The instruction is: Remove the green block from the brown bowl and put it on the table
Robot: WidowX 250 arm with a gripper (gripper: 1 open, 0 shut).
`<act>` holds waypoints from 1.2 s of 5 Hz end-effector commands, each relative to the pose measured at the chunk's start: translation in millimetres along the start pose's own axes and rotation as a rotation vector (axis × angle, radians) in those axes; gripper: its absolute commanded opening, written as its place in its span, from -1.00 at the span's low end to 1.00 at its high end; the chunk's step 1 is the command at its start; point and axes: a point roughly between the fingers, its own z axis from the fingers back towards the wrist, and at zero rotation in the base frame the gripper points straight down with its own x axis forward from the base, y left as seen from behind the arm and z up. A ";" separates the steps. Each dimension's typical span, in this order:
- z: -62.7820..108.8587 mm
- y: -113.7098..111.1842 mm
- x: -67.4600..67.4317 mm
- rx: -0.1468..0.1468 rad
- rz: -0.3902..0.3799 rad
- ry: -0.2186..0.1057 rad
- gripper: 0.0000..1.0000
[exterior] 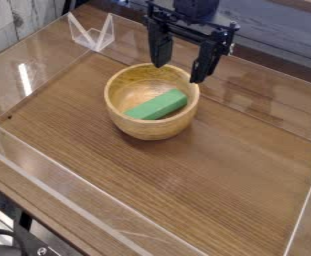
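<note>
1. Green block (159, 105): lying inside the brown bowl (123, 122), tilted, one end leaning up toward the right inner wall, the other down on the bowl's floor.
2. Brown bowl: standing upright on the table (185, 190), nearer the far edge than the near one, roughly midway between the left and right acrylic walls.
3. Gripper (181, 60): pointing down above the far rim of the bowl, jaws spread wide, holding nothing, not touching block or bowl.
4. Handling, as a judgement: looks rigid and light, probably wood or plastic with a smooth painted face, so somewhat slippery but not fragile; no squeezing care needed beyond a firm pinch.
5. Where to take hold, as a judgement: across the narrow width, on the two long sides near the middle or the raised end, fingers clear of the bowl's thick rim; tilt may make the bar pivot in the jaws.
6. Risk, as a judgement: bowl seems light enough to shift or tip if nudged.
7. Writing: no brand, label or legible text visible on anything.
</note>
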 end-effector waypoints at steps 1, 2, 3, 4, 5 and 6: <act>-13.7 13.8 -2.5 0.005 -0.004 -0.002 1.00; -34.2 29.0 -7.6 0.015 -0.022 -0.001 1.00; -32.3 29.9 -9.5 0.010 -0.026 -0.040 1.00; -27.9 27.2 -8.8 0.006 -0.023 -0.073 1.00; -43.4 39.5 -6.2 0.007 -0.046 -0.100 1.00; -57.8 50.4 -2.4 0.009 -0.049 -0.125 1.00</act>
